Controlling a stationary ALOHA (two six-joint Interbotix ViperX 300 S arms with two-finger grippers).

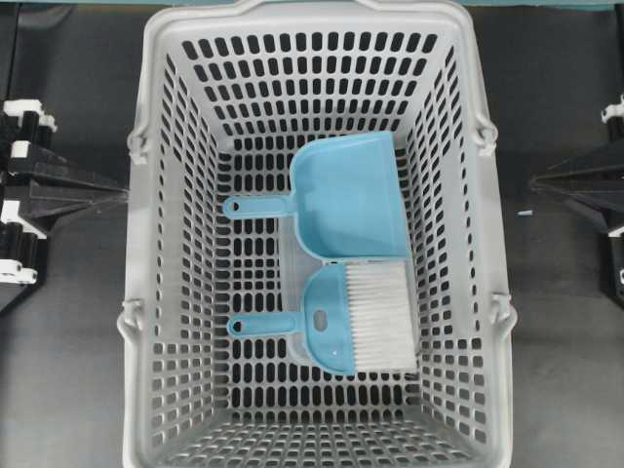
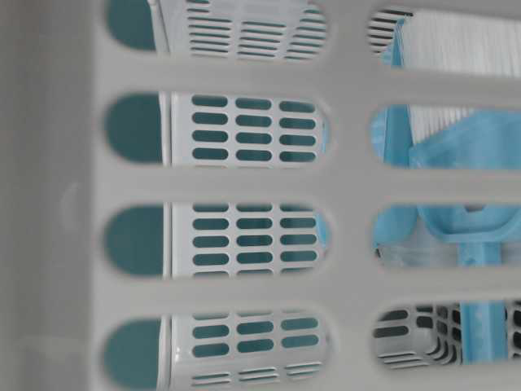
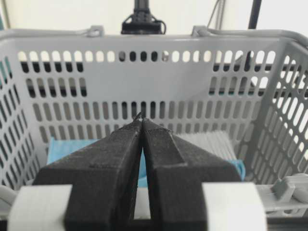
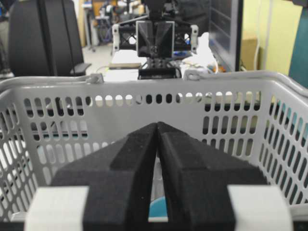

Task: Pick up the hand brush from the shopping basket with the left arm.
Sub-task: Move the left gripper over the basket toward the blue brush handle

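Note:
The hand brush lies flat on the floor of the shopping basket, with its white bristles to the right and its thin handle pointing left. Through the basket wall the table-level view shows the brush partly. In the left wrist view its bristles and part of its light-blue back show past the fingers. My left gripper is shut and empty, outside the basket's left wall, apart from the brush; in its own view the left gripper has its tips touching. Outside the right wall, my right gripper is also shut and empty, as the wrist view of the right gripper confirms.
A matching light-blue dustpan lies just behind the brush in the basket, handle to the left. It shows as a blue patch in the left wrist view. The basket's tall slotted walls and side handles stand between both grippers and the objects.

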